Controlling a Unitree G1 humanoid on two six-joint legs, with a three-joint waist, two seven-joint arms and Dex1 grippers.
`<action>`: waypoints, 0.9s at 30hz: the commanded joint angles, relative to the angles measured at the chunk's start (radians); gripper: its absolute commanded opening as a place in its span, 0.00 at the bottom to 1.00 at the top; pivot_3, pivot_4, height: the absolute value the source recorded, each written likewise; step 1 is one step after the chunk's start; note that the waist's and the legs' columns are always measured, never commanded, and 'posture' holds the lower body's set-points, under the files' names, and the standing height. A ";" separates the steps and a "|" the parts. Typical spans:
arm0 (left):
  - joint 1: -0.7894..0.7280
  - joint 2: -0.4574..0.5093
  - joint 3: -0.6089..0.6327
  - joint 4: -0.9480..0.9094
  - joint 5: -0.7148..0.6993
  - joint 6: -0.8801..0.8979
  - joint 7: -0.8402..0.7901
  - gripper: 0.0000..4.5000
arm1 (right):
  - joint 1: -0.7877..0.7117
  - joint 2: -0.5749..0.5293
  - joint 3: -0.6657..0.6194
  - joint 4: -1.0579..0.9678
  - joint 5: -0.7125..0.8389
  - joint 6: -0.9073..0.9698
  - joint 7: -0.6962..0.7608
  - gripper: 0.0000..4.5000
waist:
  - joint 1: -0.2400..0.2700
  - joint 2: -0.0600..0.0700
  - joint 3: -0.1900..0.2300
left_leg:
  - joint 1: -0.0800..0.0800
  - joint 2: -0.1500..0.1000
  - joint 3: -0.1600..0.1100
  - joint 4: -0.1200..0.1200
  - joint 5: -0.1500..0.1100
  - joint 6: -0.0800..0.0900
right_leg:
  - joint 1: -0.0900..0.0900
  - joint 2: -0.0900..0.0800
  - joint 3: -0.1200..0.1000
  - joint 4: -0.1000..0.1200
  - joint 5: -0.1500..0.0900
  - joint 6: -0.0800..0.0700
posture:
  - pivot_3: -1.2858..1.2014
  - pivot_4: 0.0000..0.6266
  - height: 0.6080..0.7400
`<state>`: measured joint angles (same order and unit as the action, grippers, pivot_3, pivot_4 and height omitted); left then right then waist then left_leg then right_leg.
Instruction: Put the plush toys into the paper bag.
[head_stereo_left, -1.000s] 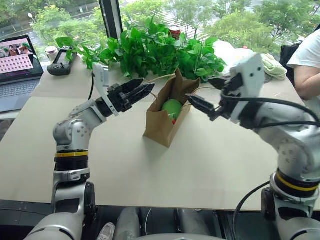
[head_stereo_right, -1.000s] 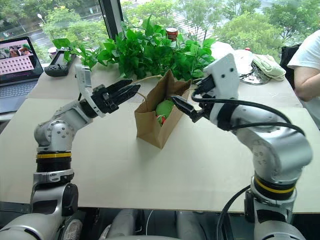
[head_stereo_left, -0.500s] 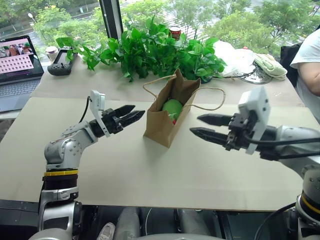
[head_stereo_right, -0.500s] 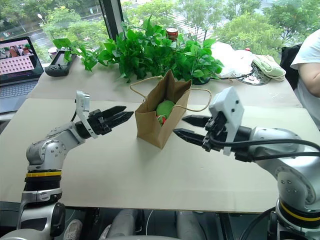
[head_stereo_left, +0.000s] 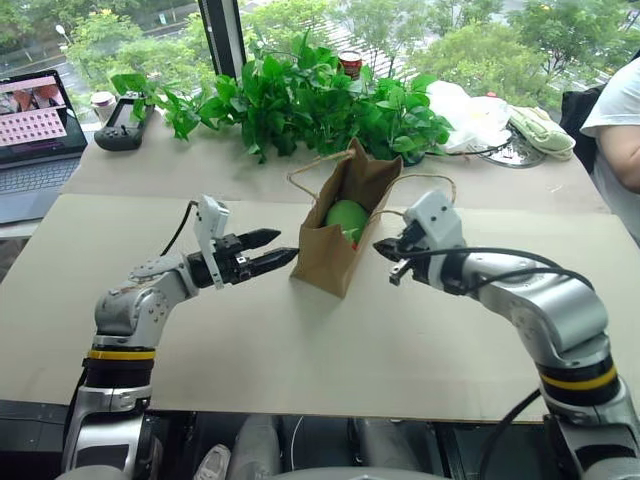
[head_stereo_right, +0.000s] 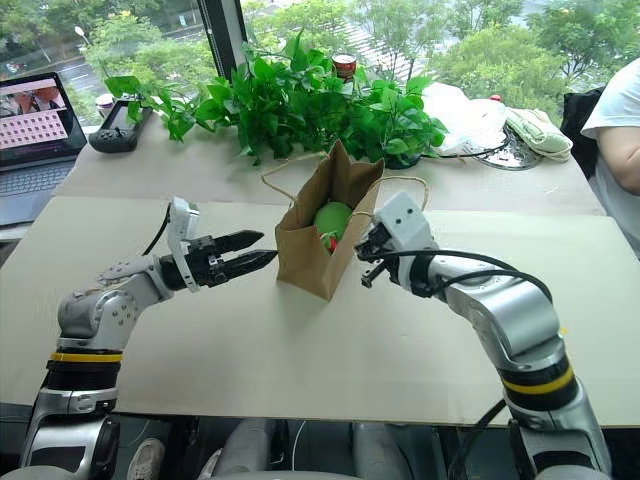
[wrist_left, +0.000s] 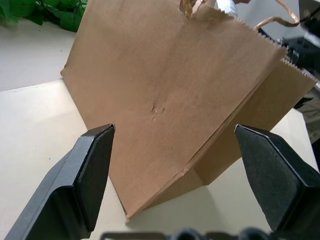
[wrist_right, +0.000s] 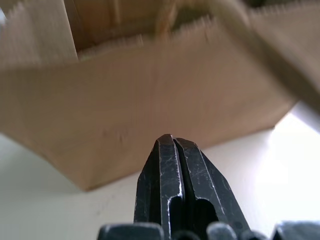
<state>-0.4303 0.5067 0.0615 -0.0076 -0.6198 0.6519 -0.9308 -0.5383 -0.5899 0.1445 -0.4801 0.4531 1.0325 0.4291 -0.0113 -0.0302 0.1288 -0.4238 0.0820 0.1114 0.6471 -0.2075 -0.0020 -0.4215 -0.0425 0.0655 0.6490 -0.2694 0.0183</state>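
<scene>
The brown paper bag (head_stereo_left: 335, 250) stands upright at the middle of the table with its mouth open and its twine handles loose. The round light-green plush toy (head_stereo_left: 346, 214) sits inside it, with a bit of the red plush toy (head_stereo_right: 322, 240) beside it. My left gripper (head_stereo_left: 281, 249) hovers open, level, just to the bag's left. The left wrist view shows the bag's side (wrist_left: 165, 100) between the spread fingers (wrist_left: 95, 165). My right gripper (head_stereo_left: 386, 249) is shut on nothing, tip close to the bag's right side. In the right wrist view its fingers (wrist_right: 172, 165) are pressed together in front of the bag (wrist_right: 150, 95).
Leafy green plants (head_stereo_left: 300, 100) run along the table's far side behind the bag. A laptop (head_stereo_left: 35, 130) and a black controller (head_stereo_left: 122, 130) lie far left. A white plastic bag (head_stereo_left: 465, 110) and a cloth on a dish (head_stereo_left: 535, 135) lie far right, near a person's arm (head_stereo_left: 615, 140).
Both arms came down from above the bag's mouth to its sides. The right gripper went from open to shut and moved in toward the bag. The left gripper stayed open.
</scene>
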 joint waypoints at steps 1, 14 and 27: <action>-0.006 -0.014 -0.032 -0.046 0.038 -0.062 -0.001 0.92 | -0.041 0.029 0.008 -0.015 -0.012 -0.015 -0.001 0.01 | 0.002 0.000 0.000 | 0.000 0.000 0.000 0.000 0.000 0.000 | 0.000 0.000 0.000 0.000 0.000 0.000 | 0.52 0.24 0.76; 0.058 -0.040 -0.098 -0.183 0.064 -0.050 0.022 0.92 | -0.104 0.144 0.032 0.058 -0.058 0.001 -0.044 0.01 | -0.003 0.000 0.000 | 0.000 0.000 0.000 0.000 0.000 0.000 | 0.000 0.000 0.000 0.001 0.000 0.000 | 0.52 0.24 0.76; -0.006 -0.121 -0.137 -0.088 0.213 -0.163 0.161 0.92 | -0.121 0.212 0.045 0.087 -0.091 0.003 -0.049 0.01 | -0.001 0.000 0.000 | 0.000 0.000 0.000 0.000 0.000 0.000 | 0.000 0.000 0.000 0.001 0.000 0.000 | 0.52 0.24 0.76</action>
<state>-0.4146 0.3953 -0.0646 -0.1016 -0.4411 0.5340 -0.7908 -0.6425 -0.3825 0.1917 -0.3705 0.3699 1.0407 0.3863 -0.0123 -0.0300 0.1286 -0.4236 0.0821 0.1114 0.6474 -0.2075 -0.0020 -0.4215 -0.0424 0.0653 0.6500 -0.2693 0.0182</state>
